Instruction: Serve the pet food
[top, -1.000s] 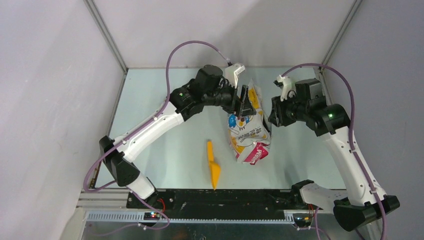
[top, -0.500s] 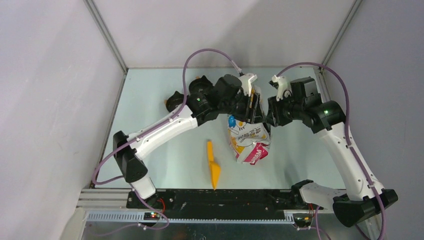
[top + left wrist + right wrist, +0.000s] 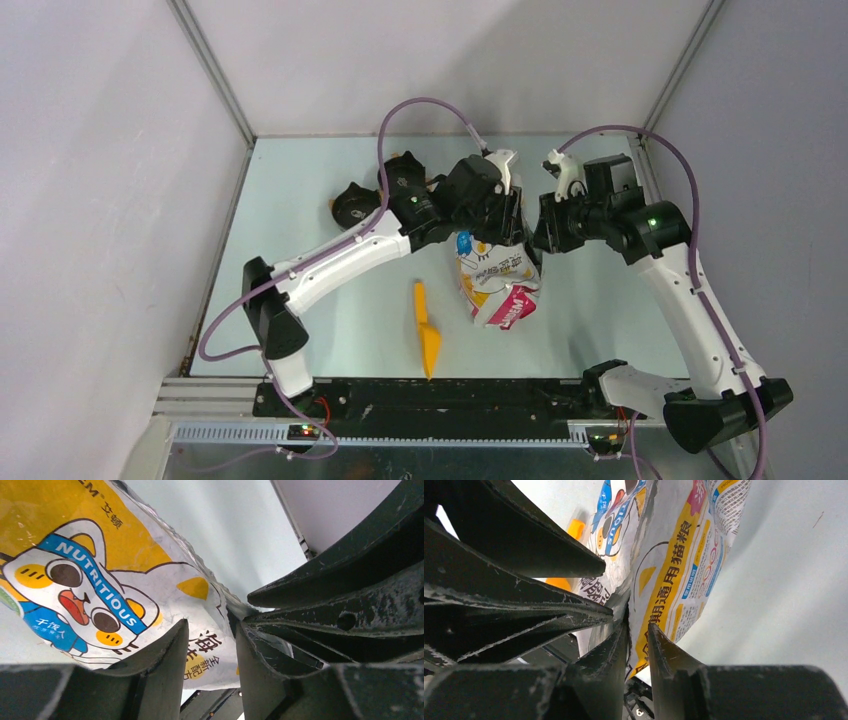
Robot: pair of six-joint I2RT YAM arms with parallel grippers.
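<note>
Left gripper (image 3: 210, 625) part open, fingers straddling top edge of cat-food bag (image 3: 495, 275), gap showing. Right gripper (image 3: 638, 625) narrow around same edge from opposite side; clamped or not, cannot tell. Bag's lower end on table (image 3: 600, 300). Orange scoop (image 3: 427, 330) near bag, apart. Dark bowl-like objects (image 3: 357, 205) behind left arm. Pet food not visible.

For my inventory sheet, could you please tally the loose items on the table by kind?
printed bag: 1
orange scoop: 1
dark round dishes, partly hidden: 2
Total: 4
</note>
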